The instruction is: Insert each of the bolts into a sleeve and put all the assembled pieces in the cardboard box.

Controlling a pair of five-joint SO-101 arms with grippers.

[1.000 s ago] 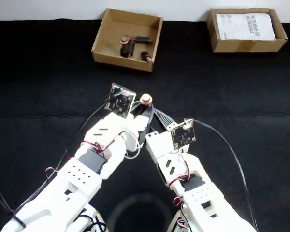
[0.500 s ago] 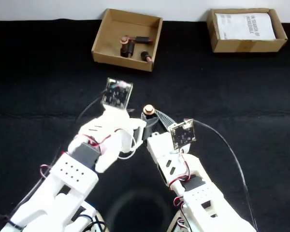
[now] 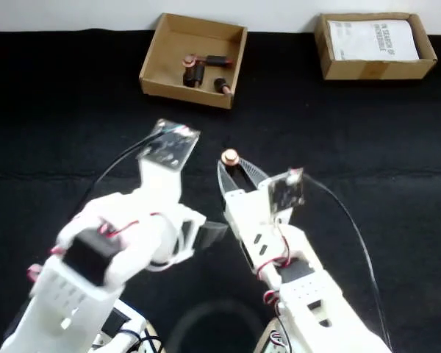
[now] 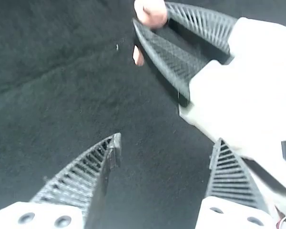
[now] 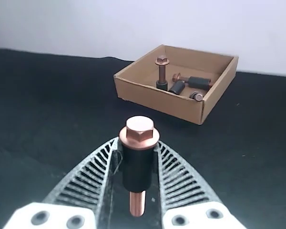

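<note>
Right wrist view, lower centre: the right gripper (image 5: 138,176) is pinching the sleeve (image 5: 136,168), with its bolt (image 5: 139,132) standing upright. The cardboard box (image 5: 155,98) is sitting upper centre. The left gripper (image 4: 168,141) is hanging spread, empty. Tilting could probably let the bolt slide out.

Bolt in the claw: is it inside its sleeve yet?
In. The bolt has its copper head on top of the black sleeve and its thread pokes out below. The right gripper is shut on the sleeve.
</note>
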